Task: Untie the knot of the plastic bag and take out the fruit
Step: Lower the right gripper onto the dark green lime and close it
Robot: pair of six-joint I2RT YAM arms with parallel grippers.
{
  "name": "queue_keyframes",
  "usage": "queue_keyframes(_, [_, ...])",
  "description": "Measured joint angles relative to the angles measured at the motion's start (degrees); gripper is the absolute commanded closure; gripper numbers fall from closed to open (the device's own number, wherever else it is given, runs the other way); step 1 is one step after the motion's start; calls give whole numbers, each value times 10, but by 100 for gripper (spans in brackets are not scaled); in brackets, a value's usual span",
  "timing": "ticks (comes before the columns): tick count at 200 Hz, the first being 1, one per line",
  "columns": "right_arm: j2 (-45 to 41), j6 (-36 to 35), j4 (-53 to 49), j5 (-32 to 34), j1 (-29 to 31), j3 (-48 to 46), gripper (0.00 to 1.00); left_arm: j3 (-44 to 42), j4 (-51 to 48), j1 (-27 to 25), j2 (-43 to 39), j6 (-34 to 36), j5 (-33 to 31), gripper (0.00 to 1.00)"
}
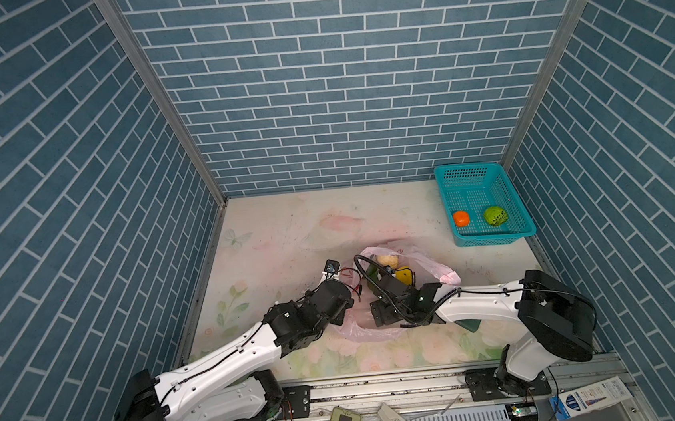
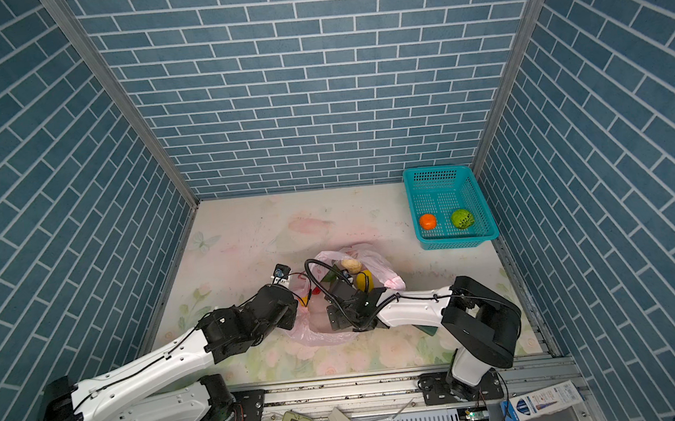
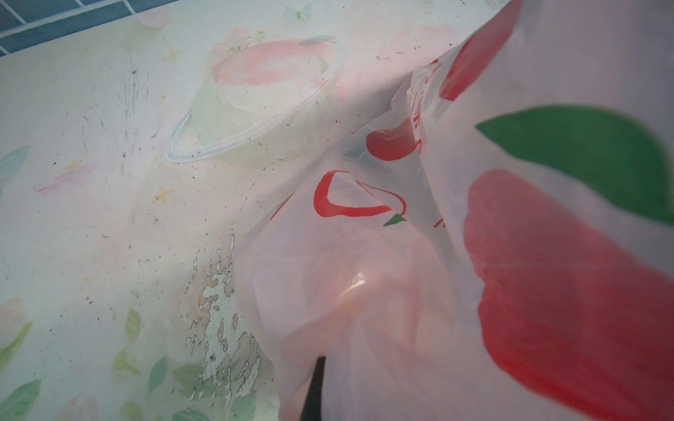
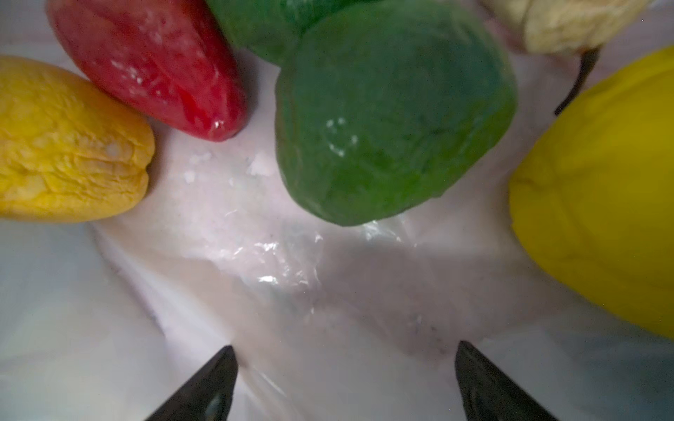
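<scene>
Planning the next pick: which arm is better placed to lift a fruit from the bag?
Right: the right gripper sits inside the plastic bag, fingers apart, facing the green fruit. The left gripper is shut on the bag's film, holding it up.

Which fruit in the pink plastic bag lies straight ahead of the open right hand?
The big green rounded toy fruit, centred before the right hand; red, cream and yellow fruits sit aside.

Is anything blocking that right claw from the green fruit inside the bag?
Nothing visible. In the right wrist view the open right gripper faces the green fruit across bare plastic bag floor.
</scene>
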Motion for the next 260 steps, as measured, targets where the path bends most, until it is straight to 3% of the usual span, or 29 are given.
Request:
queue_keyframes(76, [11,47,-5,15,-76,84,6,0,53,-1,15,19,0,100])
queue_keyframes(181, [123,62,-3,17,-80,143,3,0,81,-1,24,24,2,100])
queue_keyframes(260, [147,79,5,27,-85,158,40,0,83,-1,24,25,3,100])
